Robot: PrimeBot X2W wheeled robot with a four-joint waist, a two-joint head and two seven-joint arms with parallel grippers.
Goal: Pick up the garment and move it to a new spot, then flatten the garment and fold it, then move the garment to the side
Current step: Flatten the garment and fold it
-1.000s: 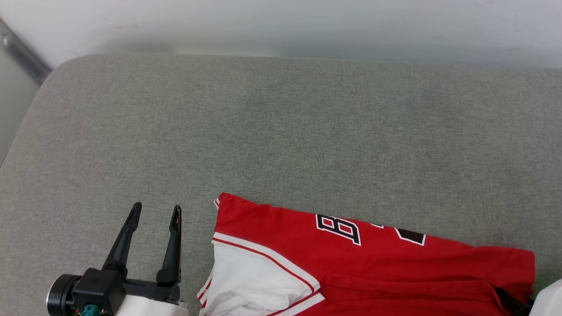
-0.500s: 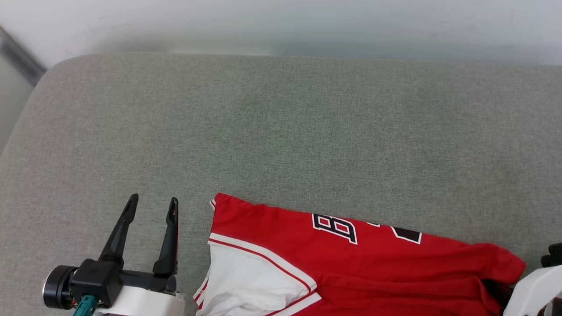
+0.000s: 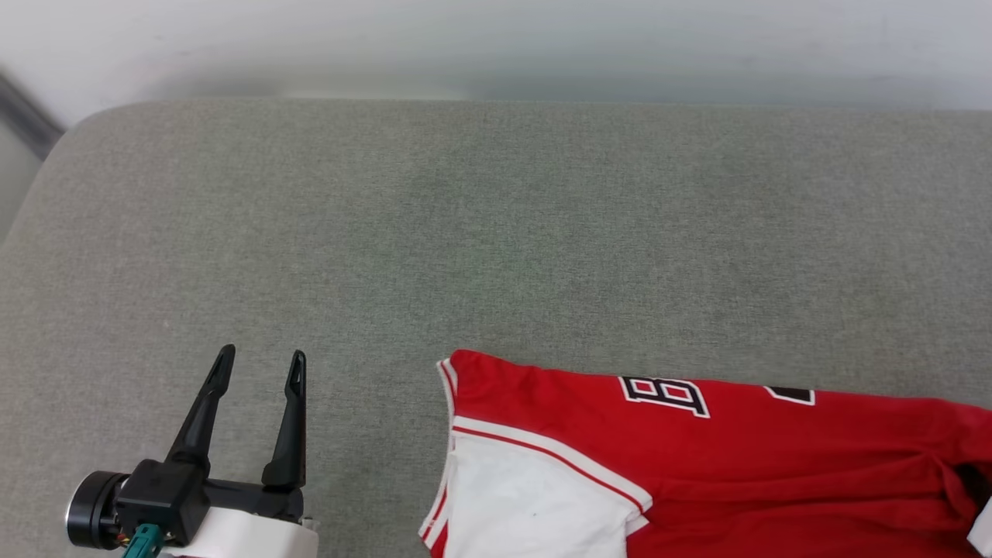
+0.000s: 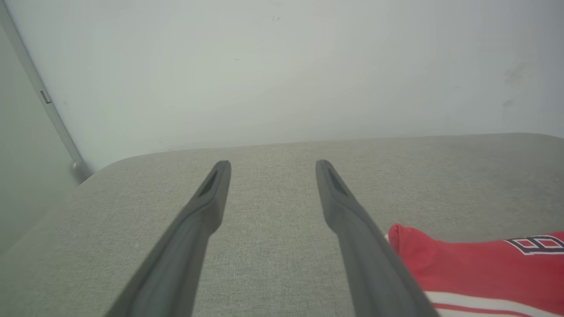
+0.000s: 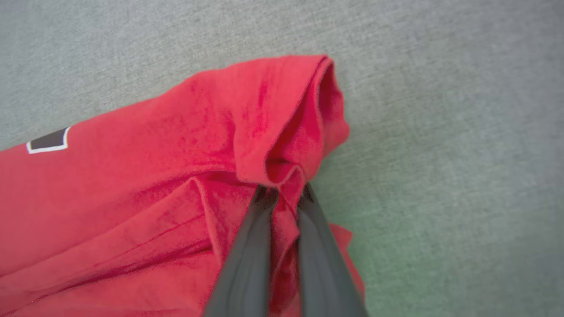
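Right gripper (image 5: 284, 191) pinches the garment (image 3: 775, 465); left gripper (image 3: 261, 356) waits, wide and empty.
Head view: the garment lies long-axis left-right on the grey cushion (image 3: 496, 232), to the right of the left gripper. Left wrist view: its sleeve end lies near, to the right. Right wrist view: the fingers are clamped narrow on its bunched red end.

cushion (image 3: 496, 232): one, grey fabric
wall (image 4: 282, 66) behind its far edge: one
garment (image 3: 736, 465): one, red, at the near edge of the cushion
white sleeve (image 3: 535, 504) in sight on the garment: one
whole printed letters: one, a black white-edged "B" (image 3: 665, 394)
cut-off black printed mark (image 3: 790, 395) beside that letter: one
grippers: two, the left gripper (image 3: 261, 356) and the right gripper (image 5: 285, 190)
fingers (image 4: 207, 207) on the left gripper: two
fingers (image 5: 246, 264) on the right gripper: two
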